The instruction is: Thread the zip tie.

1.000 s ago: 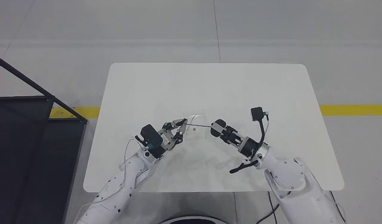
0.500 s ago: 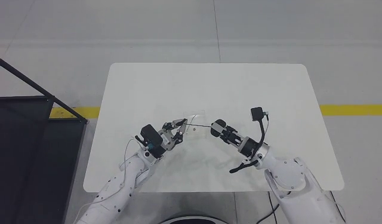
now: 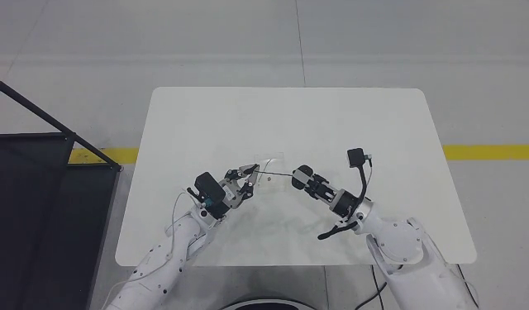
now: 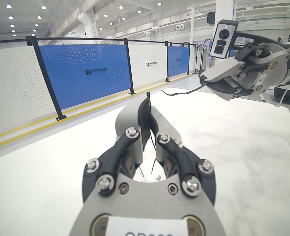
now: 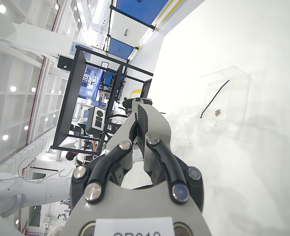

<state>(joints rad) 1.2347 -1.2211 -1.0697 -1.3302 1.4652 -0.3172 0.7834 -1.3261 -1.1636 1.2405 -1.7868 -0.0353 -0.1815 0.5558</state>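
Black strip (image 5: 212,99) inside clear box (image 5: 238,99)

We stand in a large industrial robotics hall. A white rounded-corner table (image 3: 397,120) sits on a pale grey painted floor (image 3: 248,37) crossed by a yellow safety line (image 3: 488,151). Around it we see blue and white perforated barrier panels (image 4: 68,74) on black metal posts (image 4: 47,79), rows of round ceiling lights (image 4: 43,7) and a black-framed work cell (image 5: 95,94).

White arms (image 3: 169,256), silver gripper (image 4: 147,108) with black links (image 4: 110,153), ribbed pads (image 4: 142,116), bright screws (image 4: 132,131)
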